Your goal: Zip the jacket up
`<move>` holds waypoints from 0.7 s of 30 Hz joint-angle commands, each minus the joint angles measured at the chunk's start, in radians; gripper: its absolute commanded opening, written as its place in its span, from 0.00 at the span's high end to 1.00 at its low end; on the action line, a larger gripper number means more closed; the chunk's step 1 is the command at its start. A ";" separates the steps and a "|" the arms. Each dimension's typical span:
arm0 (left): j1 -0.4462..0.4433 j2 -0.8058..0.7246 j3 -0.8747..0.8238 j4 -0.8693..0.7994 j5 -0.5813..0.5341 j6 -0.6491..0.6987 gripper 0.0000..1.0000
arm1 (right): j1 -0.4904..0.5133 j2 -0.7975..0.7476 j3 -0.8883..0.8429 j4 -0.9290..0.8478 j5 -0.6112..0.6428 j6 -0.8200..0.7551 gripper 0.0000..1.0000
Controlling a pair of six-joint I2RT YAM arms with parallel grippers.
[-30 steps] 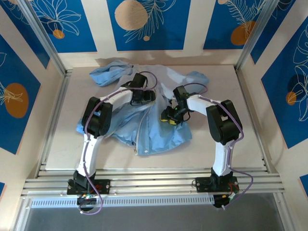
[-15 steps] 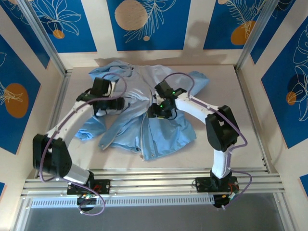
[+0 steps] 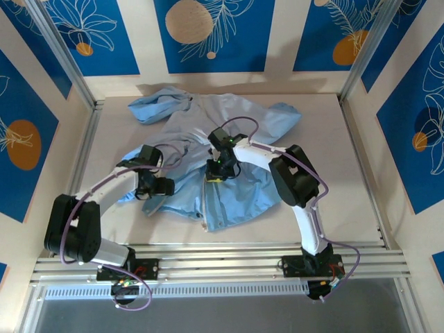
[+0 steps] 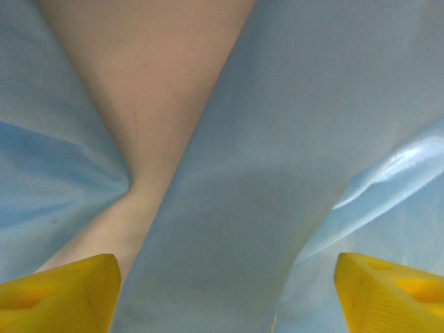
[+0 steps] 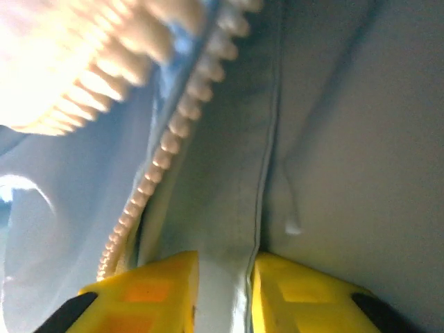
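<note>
- One light-blue jacket [image 3: 239, 201] is lying spread out in the middle of the table [image 3: 340, 187], with its zipper line running toward the near edge.
- The right gripper [image 5: 223, 267] is pinching the jacket's edge just beside the zipper teeth [image 5: 170, 142]. Its yellow fingers [image 5: 152, 291] are almost touching, with cloth squeezed between them. I think it is holding that side so the zipper can line up.
- The left gripper [image 4: 222, 270] is hanging wide open over a fold of cloth on the jacket's left part, gripping nothing. It is probably getting ready to hold the cloth flat.
</note>
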 commanded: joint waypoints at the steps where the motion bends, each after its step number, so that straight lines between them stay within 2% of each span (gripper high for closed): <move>1: 0.005 -0.010 -0.021 0.051 0.031 -0.025 0.43 | -0.024 0.045 0.059 0.006 -0.042 0.002 0.86; 3: 0.004 -0.044 -0.032 0.062 0.051 -0.029 0.64 | -0.034 0.062 0.080 0.014 -0.053 0.013 0.89; 5: 0.004 -0.091 -0.042 0.062 0.066 -0.028 0.81 | -0.044 0.073 0.095 0.028 -0.057 0.024 0.91; 9: 0.005 -0.181 -0.036 0.012 0.079 -0.016 0.99 | -0.058 0.089 0.116 0.033 -0.059 0.029 0.92; 12: 0.004 -0.242 -0.022 -0.028 0.120 -0.035 1.00 | -0.063 0.086 0.114 0.033 -0.054 0.020 0.92; 15: 0.003 -0.297 -0.021 -0.019 0.208 -0.117 1.00 | -0.067 0.077 0.097 0.050 -0.053 0.006 0.92; 21: -0.041 -0.373 -0.063 0.136 0.334 -0.359 1.00 | -0.069 0.017 -0.001 0.155 -0.051 0.008 0.87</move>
